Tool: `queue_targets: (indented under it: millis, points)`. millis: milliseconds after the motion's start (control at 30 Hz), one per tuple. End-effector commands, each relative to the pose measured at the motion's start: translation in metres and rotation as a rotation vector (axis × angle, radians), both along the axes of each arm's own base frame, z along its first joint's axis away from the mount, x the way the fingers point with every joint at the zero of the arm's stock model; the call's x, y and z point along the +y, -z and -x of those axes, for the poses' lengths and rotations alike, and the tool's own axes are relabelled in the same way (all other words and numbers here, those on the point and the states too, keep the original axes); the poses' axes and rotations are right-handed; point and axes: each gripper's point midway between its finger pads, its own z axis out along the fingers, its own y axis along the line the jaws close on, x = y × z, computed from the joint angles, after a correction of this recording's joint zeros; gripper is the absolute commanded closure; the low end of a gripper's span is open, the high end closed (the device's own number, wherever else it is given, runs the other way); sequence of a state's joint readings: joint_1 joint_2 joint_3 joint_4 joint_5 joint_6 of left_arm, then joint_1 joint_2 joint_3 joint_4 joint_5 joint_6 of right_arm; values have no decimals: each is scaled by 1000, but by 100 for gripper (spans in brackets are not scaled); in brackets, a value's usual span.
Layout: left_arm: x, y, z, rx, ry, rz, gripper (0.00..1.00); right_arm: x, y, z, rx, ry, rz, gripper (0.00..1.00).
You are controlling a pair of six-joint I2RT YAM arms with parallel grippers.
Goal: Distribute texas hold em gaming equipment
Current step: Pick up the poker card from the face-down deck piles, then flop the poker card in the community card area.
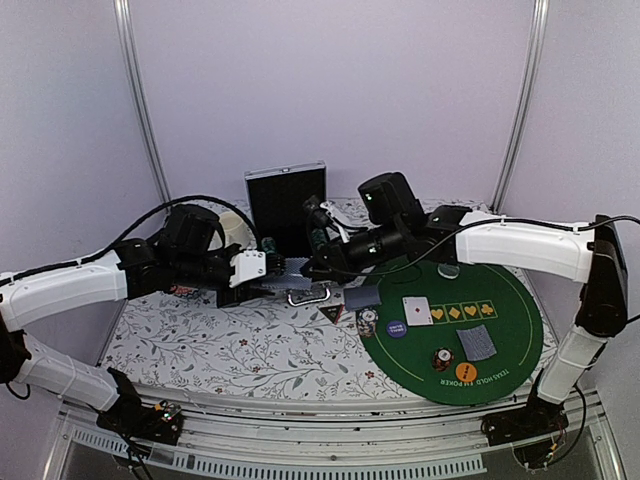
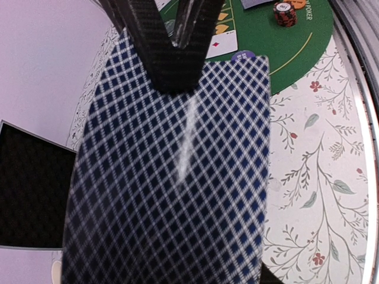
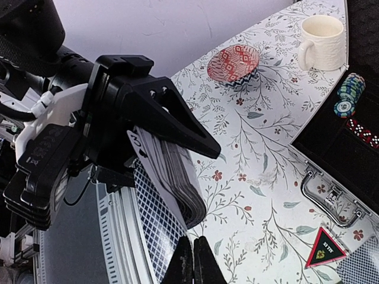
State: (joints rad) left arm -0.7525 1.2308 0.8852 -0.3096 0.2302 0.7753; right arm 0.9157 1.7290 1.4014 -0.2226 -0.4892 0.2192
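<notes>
Left wrist view, Ben: it is nearly all lattice-backed top card (image 2: 177,189), and the left arm's own fingers are hidden behind it.

Right wrist shows them, Ana. The left gripper (image 3: 192,177) is clamped on the deck (image 3: 177,183), held above the floral table (image 3: 260,148).

And the right gripper (image 3: 193,260)?

Its fingers are pressed together at that card's edge. Whether they truly pinch it, I can't tell.

From top external that meeting point is a dark blur.

Yet only that view gives the whole green mat (image 1: 500,340), with its face-up card (image 1: 417,311) and chip stack (image 1: 442,357), and the pale lilac walls. The triangular marker (image 3: 324,248) and the mug (image 3: 323,41) read clearly only from the right wrist.
</notes>
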Motion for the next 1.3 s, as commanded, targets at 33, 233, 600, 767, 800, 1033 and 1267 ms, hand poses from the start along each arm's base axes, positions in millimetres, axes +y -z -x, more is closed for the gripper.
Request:
queue_targets:
  millis: [33, 233, 600, 767, 800, 1033, 1267]
  points:
    - [-6, -9, 3, -20, 27, 28, 59, -26, -23, -9, -62, 61, 49, 98]
    - [-6, -9, 3, -20, 27, 29, 59, -75, -53, -17, -142, 165, 93, 98]
    - [-6, -11, 3, -23, 26, 32, 59, -278, 8, -73, -296, 661, 673, 98]
    - [-7, -11, 4, -20, 32, 34, 59, -365, 51, -84, -354, 826, 1150, 98]
    - [-7, -11, 5, -19, 33, 35, 59, -374, 54, -86, -375, 837, 1214, 98]
    - [-6, -10, 4, -18, 29, 32, 59, -369, 98, -106, -506, 692, 1435, 98]
    - [-6, -8, 3, -18, 26, 26, 59, -330, 173, -76, -509, 251, 1469, 98]
